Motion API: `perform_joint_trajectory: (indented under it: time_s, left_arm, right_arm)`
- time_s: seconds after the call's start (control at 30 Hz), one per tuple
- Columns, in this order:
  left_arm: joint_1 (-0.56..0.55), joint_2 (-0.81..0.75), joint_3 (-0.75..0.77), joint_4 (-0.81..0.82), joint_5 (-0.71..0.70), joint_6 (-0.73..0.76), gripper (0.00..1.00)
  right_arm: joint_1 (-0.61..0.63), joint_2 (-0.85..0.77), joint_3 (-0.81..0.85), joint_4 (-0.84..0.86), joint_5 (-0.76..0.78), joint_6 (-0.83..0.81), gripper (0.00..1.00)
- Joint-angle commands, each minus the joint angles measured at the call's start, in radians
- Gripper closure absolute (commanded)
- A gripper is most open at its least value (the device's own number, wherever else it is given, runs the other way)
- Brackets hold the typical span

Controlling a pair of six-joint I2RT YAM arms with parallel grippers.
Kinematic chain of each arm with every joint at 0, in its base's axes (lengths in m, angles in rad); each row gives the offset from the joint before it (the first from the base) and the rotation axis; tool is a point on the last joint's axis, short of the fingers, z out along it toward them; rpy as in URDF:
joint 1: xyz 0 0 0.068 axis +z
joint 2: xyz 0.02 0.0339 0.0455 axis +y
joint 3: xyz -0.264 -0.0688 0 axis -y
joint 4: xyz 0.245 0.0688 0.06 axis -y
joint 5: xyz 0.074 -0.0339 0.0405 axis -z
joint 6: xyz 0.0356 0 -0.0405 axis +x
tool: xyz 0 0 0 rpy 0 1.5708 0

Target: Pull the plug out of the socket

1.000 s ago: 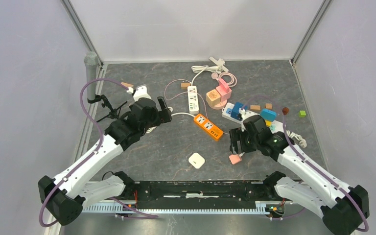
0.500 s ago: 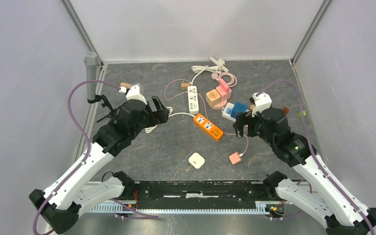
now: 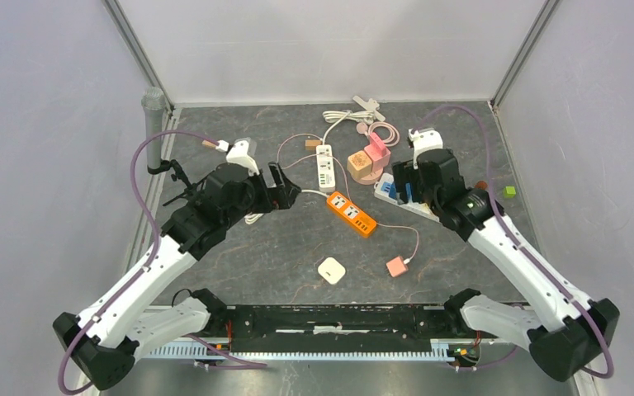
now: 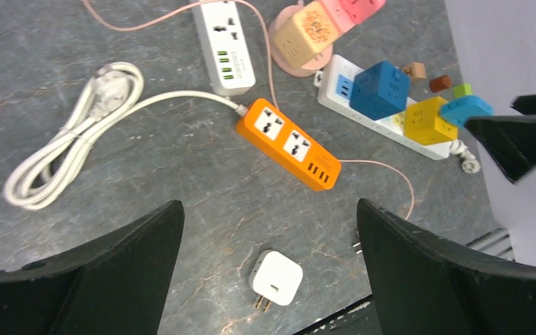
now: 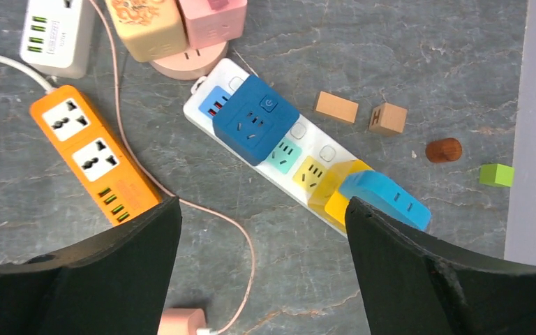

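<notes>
The blue cube plug (image 5: 255, 129) sits pushed into the white power strip (image 5: 324, 153) at the table's right rear, near a light-blue adapter (image 5: 384, 199) (stacked on a yellow one). The right gripper (image 5: 262, 209) hangs above the plug, jaws wide, holding nothing. The left gripper (image 4: 269, 206), likewise wide and empty, hovers left of the orange strip (image 4: 289, 143).

White arms (image 3: 144, 272) with black joints (purple cables (image 3: 134, 177) looping) and black jaws.
</notes>
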Motion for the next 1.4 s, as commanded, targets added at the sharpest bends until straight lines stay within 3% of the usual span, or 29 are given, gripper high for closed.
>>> perform_joint_trajectory:
  time_s: [0.0, 0.2, 0.4, 0.57, 0.7, 0.87, 1.13, 1.37]
  left_arm:
    - [0.003, 0.060, 0.006, 0.142, 0.129, 0.021, 0.00]
    - [0.002, 0.221, 0.048, 0.250, 0.224, -0.030, 0.01]
    - [0.002, 0.447, 0.149, 0.306, 0.326, -0.035, 0.01]
    - [0.003, 0.635, 0.269, 0.308, 0.398, -0.033, 0.03]
    - [0.000, 0.733, 0.327, 0.326, 0.423, -0.029, 0.04]
    - [-0.008, 0.815, 0.375, 0.337, 0.454, -0.034, 0.05]
    - [-0.032, 0.935, 0.444, 0.348, 0.462, -0.077, 0.14]
    - [-0.091, 1.040, 0.514, 0.354, 0.378, -0.094, 0.17]
  right_arm:
    - [-0.062, 0.078, 0.039, 0.081, -0.105, -0.082, 0.10]
    - [-0.150, 0.273, 0.092, 0.094, -0.128, -0.014, 0.06]
    - [-0.166, 0.368, 0.042, 0.200, -0.154, 0.020, 0.02]
    - [-0.173, 0.448, 0.044, 0.220, -0.136, 0.155, 0.03]
    - [-0.173, 0.508, 0.068, 0.182, -0.046, 0.291, 0.11]
    - [-0.172, 0.558, 0.076, 0.136, 0.080, 0.386, 0.13]
    - [-0.160, 0.578, 0.071, 0.184, 0.022, 0.367, 0.46]
    - [-0.130, 0.513, 0.027, 0.177, -0.008, 0.352, 0.56]
